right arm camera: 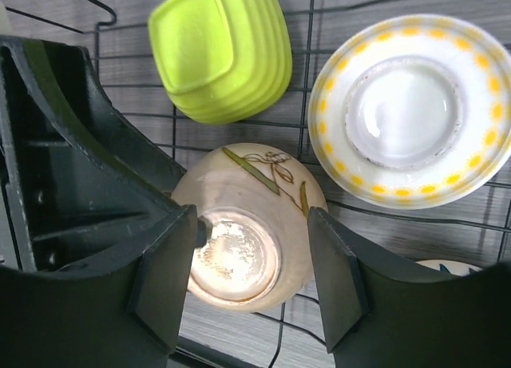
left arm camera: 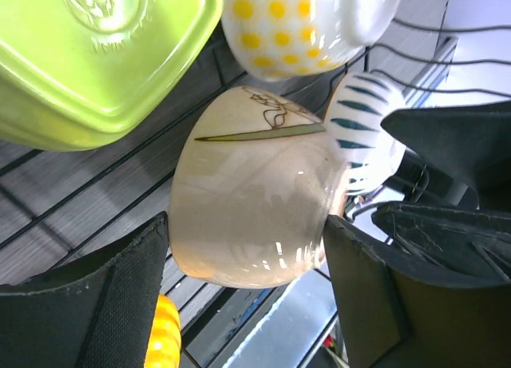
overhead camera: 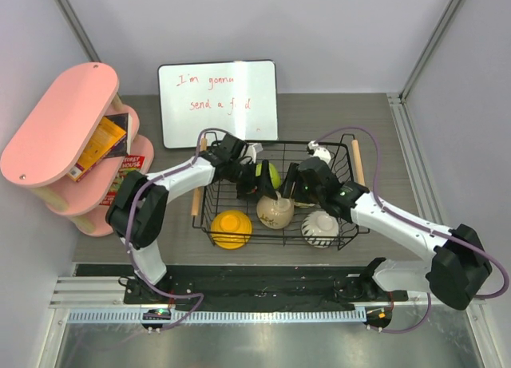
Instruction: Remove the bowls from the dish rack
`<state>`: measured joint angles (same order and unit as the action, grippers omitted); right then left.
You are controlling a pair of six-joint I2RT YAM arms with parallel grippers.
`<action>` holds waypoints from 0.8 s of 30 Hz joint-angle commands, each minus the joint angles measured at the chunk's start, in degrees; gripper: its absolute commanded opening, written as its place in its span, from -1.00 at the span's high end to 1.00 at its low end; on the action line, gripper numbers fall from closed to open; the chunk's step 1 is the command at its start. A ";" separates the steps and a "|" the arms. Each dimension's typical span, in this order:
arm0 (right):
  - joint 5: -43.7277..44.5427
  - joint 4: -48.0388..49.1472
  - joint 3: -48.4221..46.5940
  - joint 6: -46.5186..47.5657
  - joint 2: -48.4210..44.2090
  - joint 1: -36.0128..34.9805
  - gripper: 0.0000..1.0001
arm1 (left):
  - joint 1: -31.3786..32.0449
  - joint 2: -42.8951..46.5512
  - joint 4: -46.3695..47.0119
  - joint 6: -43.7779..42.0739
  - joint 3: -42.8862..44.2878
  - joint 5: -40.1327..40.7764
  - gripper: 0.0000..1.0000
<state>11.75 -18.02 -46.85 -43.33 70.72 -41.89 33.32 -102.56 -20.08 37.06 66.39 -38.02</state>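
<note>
Bench (overhead camera: 335, 116): grey wood-grain, bore the black dish rack (overhead camera: 275, 242).
Walls (overhead camera: 319, 25): plain, pale.
Left fingers (left arm camera: 120, 296): stood wide apart, gripping nothing.
Right fingers (right arm camera: 164, 272): stood wide apart, flanking the beige bowl (right arm camera: 255, 224).

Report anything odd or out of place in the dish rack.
The left gripper and right gripper, both open, straddle the same upside-down beige bowl, an odd doubling-up. Nothing looks spilled or broken.
</note>
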 commanded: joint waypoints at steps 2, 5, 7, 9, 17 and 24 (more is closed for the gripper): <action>2.58 -2.19 -4.04 1.58 -3.04 -0.30 -0.27 | -0.10 4.04 -3.21 -0.93 3.92 3.56 1.00; 3.02 -2.98 -4.56 1.76 -3.74 -0.21 -0.27 | -0.01 4.21 -3.74 -1.11 4.01 4.36 1.00; 3.37 -3.25 -4.57 1.76 -4.36 -0.12 -0.27 | -0.01 3.95 -3.74 -1.11 3.92 3.31 1.00; 3.54 -3.42 -4.83 2.02 -4.62 -0.04 -0.27 | -0.01 3.51 -4.44 -1.29 4.27 3.04 1.00; 5.38 -5.01 -4.04 1.32 -4.19 -0.04 -0.27 | 0.34 4.99 -5.15 0.47 4.71 5.05 -0.24; 5.13 -5.53 -6.41 1.85 -2.08 0.05 -0.25 | 0.34 7.20 -9.19 -0.76 8.76 8.58 -0.33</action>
<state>15.44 -23.62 -50.54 -42.15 68.18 -41.67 33.41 -98.76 -27.16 37.21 71.22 -30.92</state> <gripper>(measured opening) 0.632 0.660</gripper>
